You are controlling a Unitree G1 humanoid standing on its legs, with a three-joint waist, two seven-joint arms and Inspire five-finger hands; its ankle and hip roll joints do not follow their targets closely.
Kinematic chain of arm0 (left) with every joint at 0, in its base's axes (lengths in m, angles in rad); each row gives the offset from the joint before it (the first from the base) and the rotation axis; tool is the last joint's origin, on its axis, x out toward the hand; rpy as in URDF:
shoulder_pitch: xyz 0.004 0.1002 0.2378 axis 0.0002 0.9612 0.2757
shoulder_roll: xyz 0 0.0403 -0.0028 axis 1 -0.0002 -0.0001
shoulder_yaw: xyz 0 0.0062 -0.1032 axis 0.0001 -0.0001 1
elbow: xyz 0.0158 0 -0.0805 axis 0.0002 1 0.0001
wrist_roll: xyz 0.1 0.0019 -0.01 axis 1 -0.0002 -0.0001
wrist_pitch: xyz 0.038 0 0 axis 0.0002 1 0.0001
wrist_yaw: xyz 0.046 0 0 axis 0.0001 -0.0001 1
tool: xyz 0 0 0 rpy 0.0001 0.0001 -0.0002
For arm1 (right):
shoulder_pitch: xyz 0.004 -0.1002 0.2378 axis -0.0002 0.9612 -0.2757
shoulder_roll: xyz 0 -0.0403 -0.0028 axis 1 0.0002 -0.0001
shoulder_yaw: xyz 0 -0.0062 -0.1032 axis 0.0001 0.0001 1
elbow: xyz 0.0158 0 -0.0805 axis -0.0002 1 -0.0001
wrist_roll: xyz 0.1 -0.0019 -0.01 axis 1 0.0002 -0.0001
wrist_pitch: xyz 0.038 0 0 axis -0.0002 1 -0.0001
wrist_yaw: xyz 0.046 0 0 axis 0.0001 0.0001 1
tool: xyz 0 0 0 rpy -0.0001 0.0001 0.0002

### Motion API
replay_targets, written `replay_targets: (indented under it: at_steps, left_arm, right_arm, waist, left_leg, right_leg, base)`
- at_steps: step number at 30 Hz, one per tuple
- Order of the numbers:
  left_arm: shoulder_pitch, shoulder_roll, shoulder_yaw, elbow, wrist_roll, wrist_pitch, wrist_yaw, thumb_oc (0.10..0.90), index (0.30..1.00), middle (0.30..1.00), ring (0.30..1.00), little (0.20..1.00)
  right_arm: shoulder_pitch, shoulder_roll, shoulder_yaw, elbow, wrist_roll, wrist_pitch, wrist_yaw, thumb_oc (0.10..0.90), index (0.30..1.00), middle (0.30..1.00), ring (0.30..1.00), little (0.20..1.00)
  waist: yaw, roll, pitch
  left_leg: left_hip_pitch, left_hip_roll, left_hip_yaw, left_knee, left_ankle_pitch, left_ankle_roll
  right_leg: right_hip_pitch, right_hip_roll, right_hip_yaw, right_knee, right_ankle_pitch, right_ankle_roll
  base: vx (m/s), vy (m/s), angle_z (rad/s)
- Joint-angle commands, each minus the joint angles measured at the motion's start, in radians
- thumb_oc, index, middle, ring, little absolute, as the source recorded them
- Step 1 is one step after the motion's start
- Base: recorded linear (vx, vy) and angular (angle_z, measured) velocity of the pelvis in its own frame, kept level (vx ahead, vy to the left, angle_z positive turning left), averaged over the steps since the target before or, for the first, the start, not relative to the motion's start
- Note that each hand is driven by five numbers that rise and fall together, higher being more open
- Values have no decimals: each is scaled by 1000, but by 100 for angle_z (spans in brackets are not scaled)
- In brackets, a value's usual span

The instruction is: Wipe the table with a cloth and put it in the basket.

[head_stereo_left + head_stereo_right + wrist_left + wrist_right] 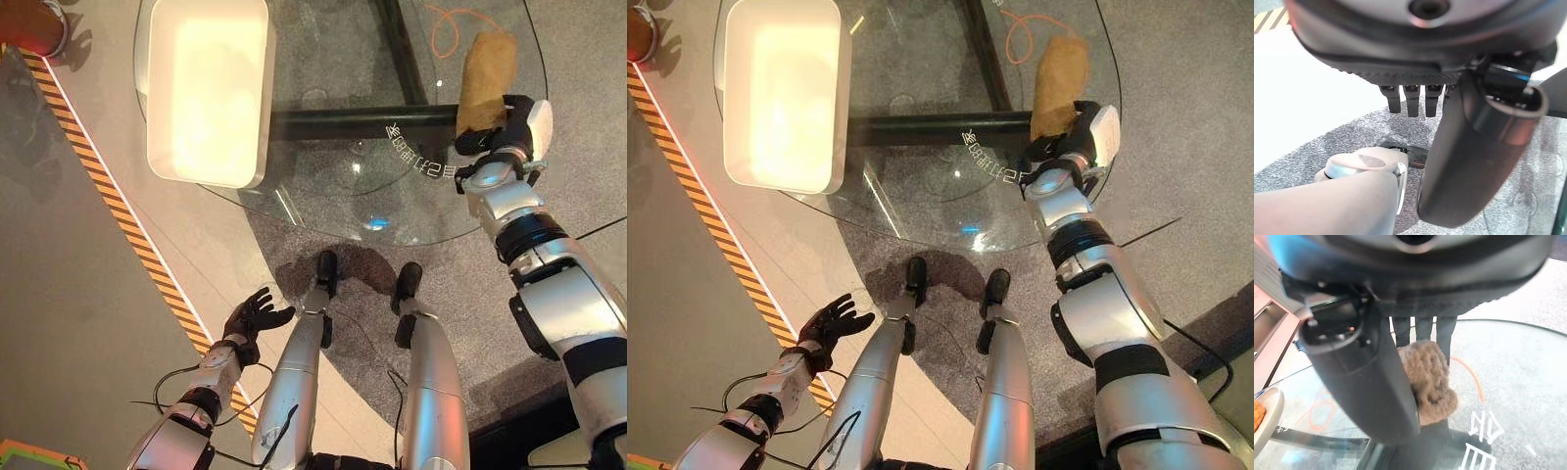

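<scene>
- Resting on the round glass worktop (323, 186), the tan-brown cloth (486, 78) lies near the worktop's right edge, elongated and bunched, with its near end under the right hand (509, 132).
- The right hand's fingers (1422, 328) come down onto the cloth; in the right wrist view the fuzzy cloth sits between the thumb and the row of fingers, and they seem to pinch it, though the thumb hides part of the contact.
- A white rectangular basket (208, 88) stands on the left part of the worktop, well apart from the cloth; its inside is bright and its contents cannot be made out.
- A thin orange cord (446, 29) loops on or under the glass just beside the cloth's far end; which of the two cannot be told.
- White printed characters (416, 152) curve along the glass near the right hand.
- A dark bar (362, 119) of the worktop's frame runs beneath the glass between basket and cloth.
- The left hand (253, 315) hangs low at the left, away from the worktop, over the floor beside a yellow-and-black striped strip (127, 225); its fingers are spread and relaxed, holding nothing.
- Grey carpet (460, 323) lies under the worktop.
</scene>
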Motion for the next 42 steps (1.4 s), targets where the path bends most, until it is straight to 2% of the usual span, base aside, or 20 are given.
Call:
replay_targets:
  at_steps: [1, 7, 19, 23, 35, 42]
  left_arm:
    - [64, -4, -25, -2, -11, -10, 5, 800, 900, 900, 900, 900]
    - [63, -4, -29, -11, -13, -9, 12, 800, 900, 900, 900, 900]
    - [64, -2, -24, -13, -17, -9, 11, 800, 900, 900, 900, 900]
    - [65, -2, -25, -26, -10, -5, 19, 800, 900, 900, 900, 900]
    - [51, -13, -33, -41, -3, 7, 28, 800, 900, 900, 900, 900]
    - [57, -23, -38, -55, 0, 3, 38, 800, 900, 900, 900, 900]
  right_arm:
    - [-64, -30, 56, 38, -13, -10, 31, 100, 300, 300, 300, 200]
    - [-65, -30, 59, 44, -20, -1, 50, 100, 300, 300, 300, 200]
    - [-61, -27, 66, 21, -64, -34, 64, 100, 300, 300, 300, 200]
    - [-60, -17, 89, -21, -117, -59, 117, 100, 300, 300, 300, 200]
    - [-72, 51, 175, -142, -287, -60, 153, 100, 300, 300, 300, 200]
    - [-63, 96, 254, -222, -433, -52, 219, 100, 300, 300, 300, 200]
  waist:
    - [12, 54, -23]
    - [13, 54, -23]
    - [13, 53, -23]
    - [17, 51, -23]
    - [27, 63, -23]
    - [39, 73, -23]
  left_leg:
    - [-17, -61, 37, 63, -71, 35]
    - [-19, -59, 40, 59, -70, 36]
    - [-9, -60, 38, 42, -64, 32]
    - [-9, -61, 37, 35, -60, 32]
    - [-8, -70, 32, 26, -50, 29]
    - [-1, -78, 29, 9, -40, 29]
  right_leg:
    - [11, 34, -67, -49, 2, 3]
    - [8, 32, -71, -52, 6, 5]
    - [17, 35, -72, -65, 12, 8]
    - [17, 34, -77, -71, 14, 10]
    - [18, 27, -84, -74, 13, 11]
    - [25, 22, -91, -80, 13, 14]
  base:
    - [0, 0, 0]
    - [0, 0, 0]
    - [0, 0, 0]
    - [0, 0, 0]
    - [0, 0, 0]
    - [-1, 14, 3]
